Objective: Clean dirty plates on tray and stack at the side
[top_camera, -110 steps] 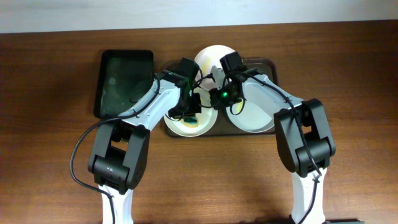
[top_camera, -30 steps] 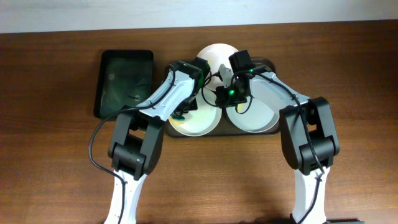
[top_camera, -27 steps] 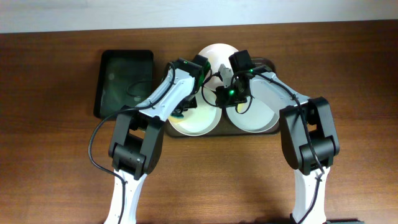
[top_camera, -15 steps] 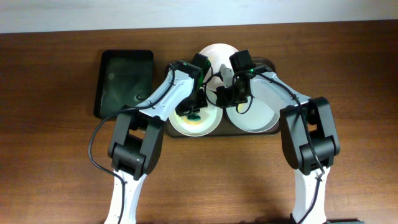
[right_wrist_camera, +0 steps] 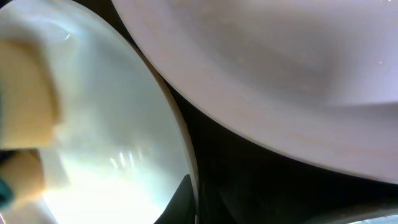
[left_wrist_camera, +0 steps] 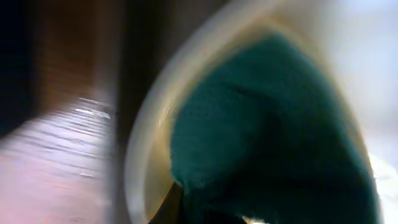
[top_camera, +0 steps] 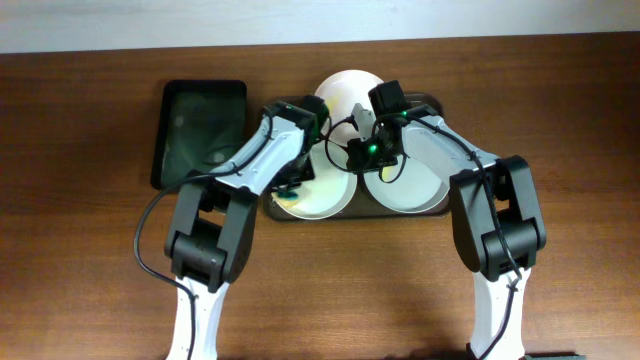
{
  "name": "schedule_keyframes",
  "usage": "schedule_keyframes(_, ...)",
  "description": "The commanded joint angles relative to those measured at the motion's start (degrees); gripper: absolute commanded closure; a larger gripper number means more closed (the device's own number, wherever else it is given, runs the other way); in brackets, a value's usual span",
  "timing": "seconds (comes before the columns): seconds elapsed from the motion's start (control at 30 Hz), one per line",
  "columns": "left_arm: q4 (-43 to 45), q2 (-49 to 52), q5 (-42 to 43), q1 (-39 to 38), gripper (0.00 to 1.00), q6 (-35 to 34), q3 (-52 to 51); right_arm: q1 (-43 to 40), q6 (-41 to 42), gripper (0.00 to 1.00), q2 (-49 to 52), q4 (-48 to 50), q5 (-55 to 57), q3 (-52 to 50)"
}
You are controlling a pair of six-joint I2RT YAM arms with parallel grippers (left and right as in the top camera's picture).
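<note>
The left gripper (top_camera: 293, 183) is pressed together on a soft teal-green scrubbing pad (left_wrist_camera: 267, 137), seemingly a sponge. Its own fingers are lost in blur in the left wrist view. The pad bears down inside the near-left round white shallow-rimmed plate (top_camera: 325, 195), close against that plate's left rim. The plate's open face therefore lies to the pad's right, toward the middle of the large dark brown-grey rectangular tray (top_camera: 434, 99) on which it sits. The pad's own yellow side shows at the plate's front-left edge, and the wiping looks unfinished. A round plate has no long axis to line up with, and a sweep rightward and forward across the bowl would likely serve.

The right gripper (top_camera: 362, 160) is closed and sits at the junction of the plates, beside this plate's right rim. Whether it pinches that rim cannot be told. The left arm is the one on the work.

A second white plate (top_camera: 415, 185) lies to the right on the tray, and a third (top_camera: 345, 85) lies behind. A smaller black rectangular tray (top_camera: 200, 130) rests to the left on the brown wooden table (top_camera: 80, 200).
</note>
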Motion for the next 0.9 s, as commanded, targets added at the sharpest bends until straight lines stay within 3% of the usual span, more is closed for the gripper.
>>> schedule_keyframes(0.0, -1.11, 0.28, -13.38, 2.69, 1.0, -0.59, -1.86, -0.5, -0.39, 0.96, 1.57, -0.46, 1.84, 0.11)
schedule_keyframes(0.47, 2.14, -16.85, -7.08, 6.05, 1.0, -0.72, -0.98, 0.24, -1.07, 0.96, -6.1, -3.37, 2.67, 3.52)
schedule_keyframes(0.67, 2.12, -17.97, -1.99, 8.61, 1.0, 2.97, -1.01, 2.4, -2.97, 0.96, -11.41, -8.46, 16.85, 8.37)
schedule_keyframes(0.87, 2.03, -17.92, -1.2, 9.03, 1.0, 3.43, -1.01, 9.46, -5.57, 0.96, -12.5, -17.4, 48.37, 18.58)
